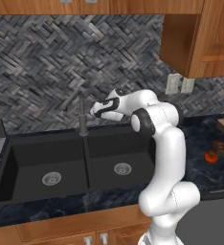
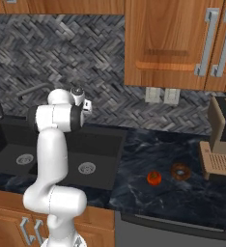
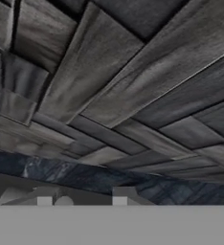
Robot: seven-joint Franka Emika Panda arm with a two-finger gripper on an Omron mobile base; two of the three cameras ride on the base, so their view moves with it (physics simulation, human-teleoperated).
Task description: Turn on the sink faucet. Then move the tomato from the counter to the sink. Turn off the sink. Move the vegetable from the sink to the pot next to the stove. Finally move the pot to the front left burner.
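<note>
The sink faucet [image 1: 83,116] is a slim dark post behind the divider of the black double sink [image 1: 18,158]. My gripper [image 1: 96,110] hovers just right of the faucet's upper part, pointing at the tiled wall. In the hand view the fingertips [image 3: 119,196] stand a little apart with nothing between them, and wall tiles fill the picture. The tomato [image 1: 211,156] [image 2: 154,177] lies on the dark counter well to the right of the sink. The faucet's spout [image 2: 35,90] reaches left over the sink [image 2: 105,144]. The pot is out of view.
A brown ring-shaped pastry [image 2: 180,170] lies just right of the tomato. A tan appliance [image 2: 221,144] stands at the counter's right end. Wooden cabinets [image 2: 173,43] hang above, and my own arm [image 1: 164,143] rises in front of the right basin.
</note>
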